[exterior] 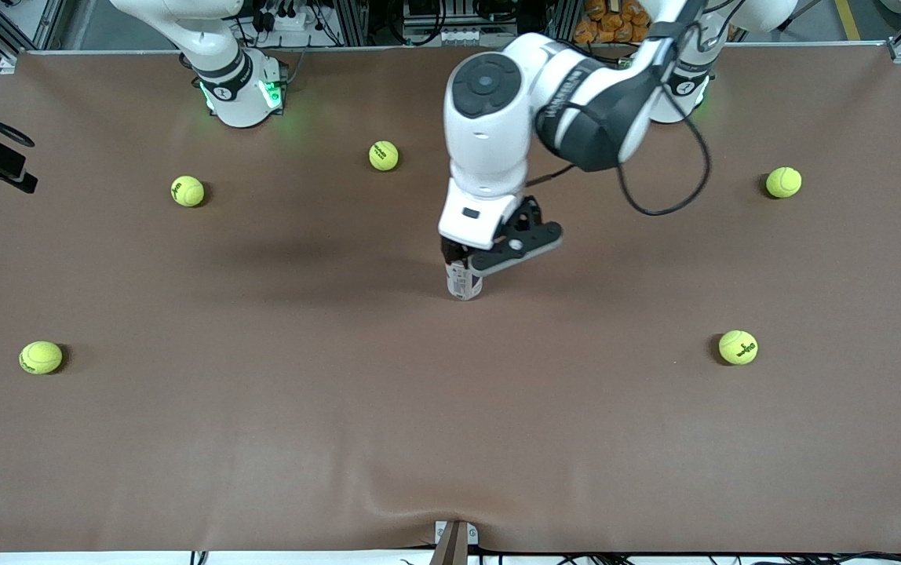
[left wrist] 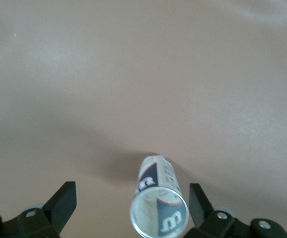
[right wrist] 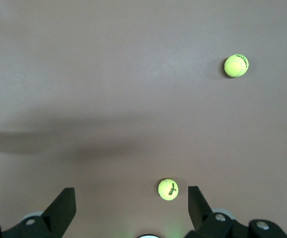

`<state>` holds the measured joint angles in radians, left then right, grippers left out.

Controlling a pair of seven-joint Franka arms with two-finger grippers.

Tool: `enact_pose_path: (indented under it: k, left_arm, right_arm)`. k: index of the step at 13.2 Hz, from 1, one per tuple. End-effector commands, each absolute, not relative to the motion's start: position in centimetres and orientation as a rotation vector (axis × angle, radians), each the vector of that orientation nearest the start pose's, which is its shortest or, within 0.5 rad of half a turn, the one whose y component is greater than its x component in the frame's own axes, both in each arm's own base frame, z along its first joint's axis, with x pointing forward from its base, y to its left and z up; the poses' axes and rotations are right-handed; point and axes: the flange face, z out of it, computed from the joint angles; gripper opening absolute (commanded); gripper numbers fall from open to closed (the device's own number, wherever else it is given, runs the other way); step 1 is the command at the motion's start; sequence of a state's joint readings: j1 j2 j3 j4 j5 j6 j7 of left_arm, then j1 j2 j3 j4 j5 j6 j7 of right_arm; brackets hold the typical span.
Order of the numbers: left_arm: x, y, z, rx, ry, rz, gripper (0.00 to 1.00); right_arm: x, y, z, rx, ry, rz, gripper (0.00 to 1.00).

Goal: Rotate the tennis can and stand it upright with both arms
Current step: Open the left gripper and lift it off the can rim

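We see the tennis can point(exterior: 464, 282) standing upright near the middle of the brown table point(exterior: 341, 439), a slim clear-plastic cylinder with a white and dark-blue label and what looks like a barcode strip on the side facing the front camera. In the left wrist view the tennis can point(left wrist: 158, 206) shows its round open top, ringed by a thin silvery rim, with mirrored label print showing through the clear wall; we cannot read the lettering.

The left gripper point(exterior: 470, 263) sits directly over the can, its black fingers point(left wrist: 64, 203) spread wide on either side of the top, clear of the plastic. The glossy white left arm point(exterior: 497, 118) reaches in from its base.

The right gripper point(right wrist: 132, 206) is out of the front view; its wrist view shows the fingers parted over the table, with a tennis ball far below between them. The right arm waits at its green-lit base point(exterior: 242, 94).

Five fuzzy yellow-green tennis balls point(exterior: 383, 155) lie scattered around, well apart from the can; the nearest one in the right wrist view carries dark "Wilson" lettering point(right wrist: 168, 189).
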<state>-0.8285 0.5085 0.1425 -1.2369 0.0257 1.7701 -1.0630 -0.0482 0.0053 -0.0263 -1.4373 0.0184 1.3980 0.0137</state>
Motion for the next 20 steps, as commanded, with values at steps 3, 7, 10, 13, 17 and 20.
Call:
enact_pose_path:
  k: [3, 7, 10, 13, 17, 20]
  left_arm:
    - [57.4, -39.8, 49.5, -3.059, -0.456, -0.096, 1.0]
    - [61.3, -32.9, 50.5, -3.065, -0.448, -0.099, 1.0]
    - [64.0, -27.0, 51.2, -3.088, -0.406, -0.09, 1.0]
    - [66.1, -18.8, 53.2, -3.19, -0.488, -0.049, 1.0]
    - [64.4, -13.3, 58.3, -3.18, -0.397, -0.07, 1.0]
    - [62.2, -10.1, 60.5, -3.109, -0.252, -0.012, 1.0]
  right_arm:
    - [53.4, -3.7, 67.1, -3.129, 0.137, 0.072, 1.0]
    - [53.4, -3.7, 67.1, -3.129, 0.135, 0.072, 1.0]
    - [53.4, -3.6, 67.1, -3.129, 0.133, 0.072, 1.0]
    - [53.4, -3.6, 67.1, -3.129, 0.133, 0.072, 1.0]
    - [53.2, -3.5, 66.9, -3.126, 0.134, 0.105, 1.0]
    - [53.2, -3.5, 66.9, -3.126, 0.134, 0.105, 1.0]
